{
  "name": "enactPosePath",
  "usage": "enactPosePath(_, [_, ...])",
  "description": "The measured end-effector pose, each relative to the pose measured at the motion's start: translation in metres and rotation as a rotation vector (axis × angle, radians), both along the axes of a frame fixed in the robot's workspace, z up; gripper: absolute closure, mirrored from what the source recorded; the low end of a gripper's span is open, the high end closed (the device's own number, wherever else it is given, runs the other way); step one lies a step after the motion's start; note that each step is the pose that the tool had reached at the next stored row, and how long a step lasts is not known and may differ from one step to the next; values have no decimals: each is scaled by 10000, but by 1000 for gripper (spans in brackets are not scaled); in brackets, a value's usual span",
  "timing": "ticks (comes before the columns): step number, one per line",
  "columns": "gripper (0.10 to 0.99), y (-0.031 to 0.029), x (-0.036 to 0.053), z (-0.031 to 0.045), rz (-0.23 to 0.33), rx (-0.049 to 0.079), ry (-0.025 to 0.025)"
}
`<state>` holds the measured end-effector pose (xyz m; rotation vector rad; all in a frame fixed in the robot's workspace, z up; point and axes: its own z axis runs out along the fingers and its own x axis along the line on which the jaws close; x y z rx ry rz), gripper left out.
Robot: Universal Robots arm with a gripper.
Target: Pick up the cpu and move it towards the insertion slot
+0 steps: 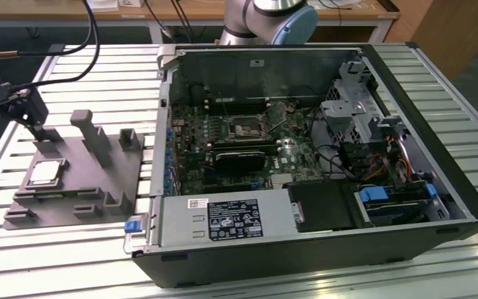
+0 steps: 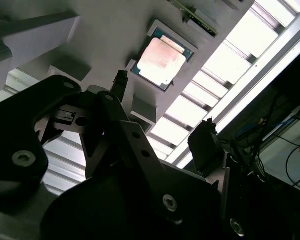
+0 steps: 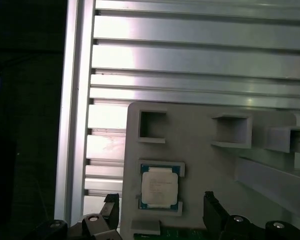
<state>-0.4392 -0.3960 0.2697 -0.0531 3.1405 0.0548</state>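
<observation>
On a slatted aluminium tabletop [image 1: 56,255], find a grey plastic fixture with upright posts [image 1: 98,140] at the exterior view's left and an open black computer case [image 1: 305,265] at its right. Locate the cpu, a small flat square chip with a silvery metal top [image 1: 46,171], seated in a shallow walled pocket of the fixture, not yet lifted. Note the black gripper [image 2: 164,102] above the fixture, apart from the chip, jaws spread wide and holding nothing; in the first wrist view, see one on either side of the pocket. Treat the pocket walls as the likeliest hazard: with any skew, expect a jaw to land on a wall or tip the chip. Expect a weak hold too, given thin edges, hence a slip or a drop. Beware the nearby posts and the case wall standing between the fixture and the insertion slot, a square metal-framed socket [image 1: 244,129] on the green circuit board [image 1: 289,165], well apart from the chip.
</observation>
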Motion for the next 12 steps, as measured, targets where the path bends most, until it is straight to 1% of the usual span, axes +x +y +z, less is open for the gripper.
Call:
enactPosePath(7, [322,-33,0,-78,-1,1,0])
enactPosePath(12, [322,-43,-1,-128,-2,1,0])
